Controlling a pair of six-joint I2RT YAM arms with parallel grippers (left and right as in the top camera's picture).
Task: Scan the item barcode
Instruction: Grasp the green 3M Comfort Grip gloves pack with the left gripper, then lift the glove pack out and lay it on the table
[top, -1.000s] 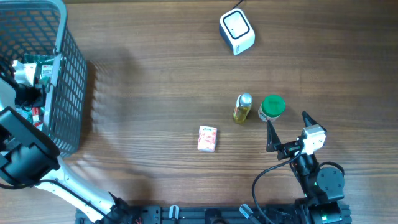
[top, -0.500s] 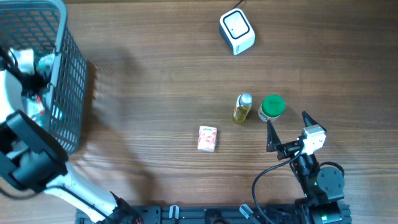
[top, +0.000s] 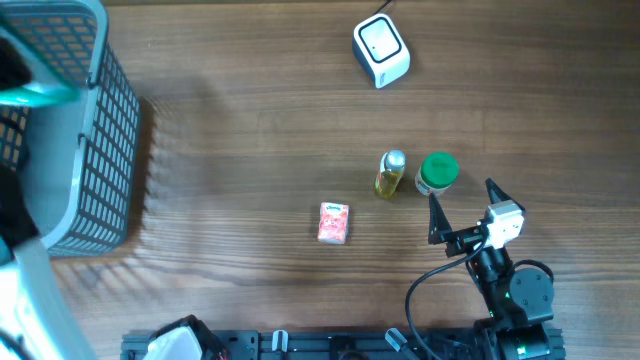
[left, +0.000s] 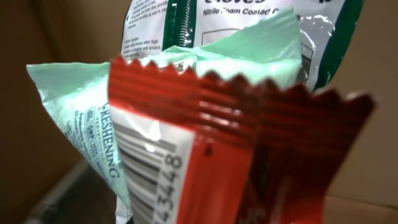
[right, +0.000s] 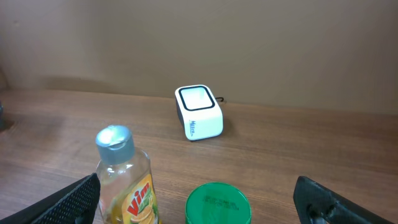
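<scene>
The closed left gripper has the red packet (left: 249, 155) and mint packet (left: 74, 118) bunched up close, over the basket (top: 110, 130). I cannot tell which one it pinches. The right gripper (top: 465, 205) is wide open and the scanner (top: 381, 50) is far off, so a packet may slip or hide the barcode (left: 140, 165) on the way.

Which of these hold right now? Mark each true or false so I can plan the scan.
1. The right gripper has its jaws open, holding nothing. True.
2. The scanner sits inside the basket. False: it rests on the table, well away from the basket.
3. The yellow bottle stands upright beside the green-lidded jar. True.
4. The pink packet lies on top of the scanner. False: it lies on the table, apart from the scanner.
5. The left wrist view shows a red packet with a barcode in sight. True.
</scene>
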